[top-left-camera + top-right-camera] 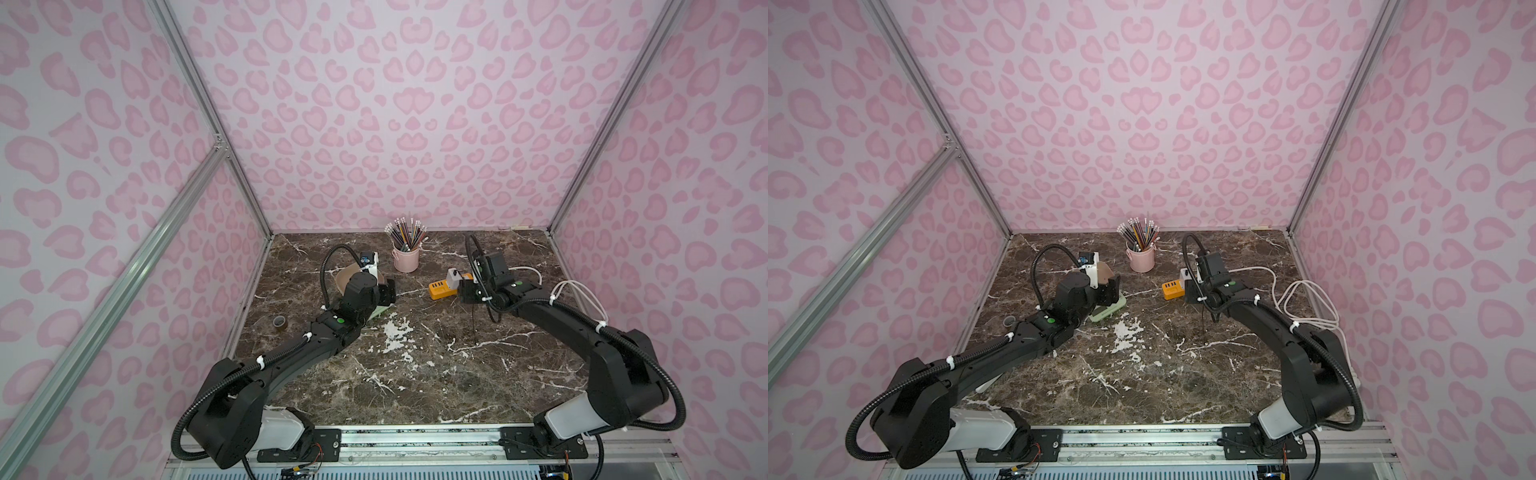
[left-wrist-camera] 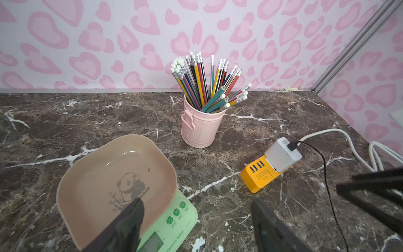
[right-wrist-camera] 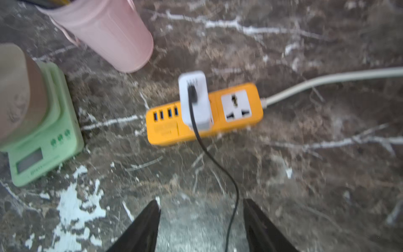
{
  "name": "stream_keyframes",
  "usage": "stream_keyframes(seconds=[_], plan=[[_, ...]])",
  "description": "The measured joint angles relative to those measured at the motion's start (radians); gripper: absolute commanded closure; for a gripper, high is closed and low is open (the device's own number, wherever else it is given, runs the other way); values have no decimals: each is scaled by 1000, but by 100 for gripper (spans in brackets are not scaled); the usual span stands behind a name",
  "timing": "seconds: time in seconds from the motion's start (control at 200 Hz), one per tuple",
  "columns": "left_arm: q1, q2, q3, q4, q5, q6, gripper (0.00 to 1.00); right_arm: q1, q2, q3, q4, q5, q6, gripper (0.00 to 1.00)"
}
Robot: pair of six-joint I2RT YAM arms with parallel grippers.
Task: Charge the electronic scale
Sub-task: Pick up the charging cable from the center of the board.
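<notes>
The electronic scale [image 2: 174,218] is mint green with a beige-pink panda tray [image 2: 104,174]. It stands at the table's left, half hidden under my left arm in both top views [image 1: 380,311] [image 1: 1108,311]. My left gripper [image 2: 198,200] hovers open over it, one finger above the tray and the other above bare table. A white cube charger [image 3: 196,100] sits in the orange power strip [image 3: 165,133]. A thin black cable [image 3: 218,165] runs from the charger down between the fingers of my right gripper [image 3: 201,201]. That gripper is open, with the cable loose near one finger.
A pink cup of pencils [image 1: 406,257] stands at the back middle, between the scale and the strip. The strip's white cord [image 1: 582,299] loops along the right wall. A tape roll [image 1: 279,322] lies by the left edge. Pink-patterned walls close in three sides.
</notes>
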Motion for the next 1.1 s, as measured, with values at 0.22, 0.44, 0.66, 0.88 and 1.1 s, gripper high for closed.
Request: stream_keyframes(seconds=[0.22, 0.44, 0.66, 0.88, 1.1], plan=[[-1, -43, -55, 13, 36, 0, 23, 3, -132, -257, 71, -21, 60, 42], [-1, -51, -87, 45, 73, 2, 25, 15, -109, -336, 172, -52, 95, 47], [0, -51, -105, 82, 107, -1, 27, 27, -83, -366, 225, -55, 119, 64], [-5, -51, -116, 106, 151, -6, 29, 34, -62, -384, 253, -55, 137, 71], [-27, -56, -127, 142, 179, -13, 31, 47, -40, -385, 283, -54, 146, 92]])
